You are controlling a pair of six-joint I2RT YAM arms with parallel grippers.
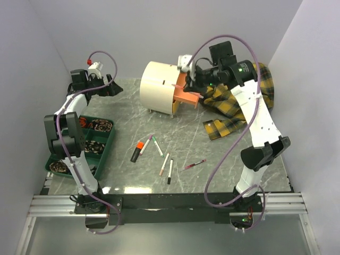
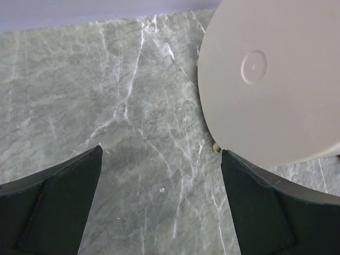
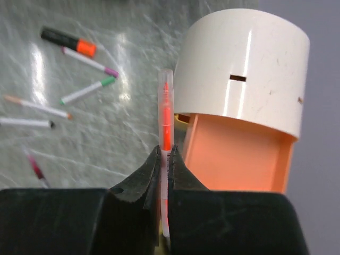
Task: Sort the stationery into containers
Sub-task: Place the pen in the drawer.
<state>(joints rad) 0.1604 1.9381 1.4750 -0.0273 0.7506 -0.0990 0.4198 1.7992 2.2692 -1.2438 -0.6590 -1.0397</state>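
Observation:
My right gripper point(image 3: 164, 154) is shut on a clear pen with an orange core point(image 3: 166, 111), held nearly level just at the left edge of the open orange drawer point(image 3: 239, 159) of the cream round-topped cabinet point(image 3: 244, 64). In the top view the gripper point(image 1: 192, 81) hovers over that drawer point(image 1: 188, 96). On the table lie an orange-capped black marker point(image 1: 138, 151), a pink pen point(image 1: 147, 143), a green pen point(image 1: 158, 146), a tan pen point(image 1: 164, 164), a white pen point(image 1: 170, 171) and a red pen point(image 1: 195, 164). My left gripper point(image 2: 162, 202) is open and empty to the left of the cabinet point(image 2: 276, 79).
A dark green tray point(image 1: 109, 142) holding round dark items sits at the left by the left arm's base. The yellow plaid cloth point(image 1: 239, 103) lies right of the cabinet, under the right arm. White walls close in the table on three sides.

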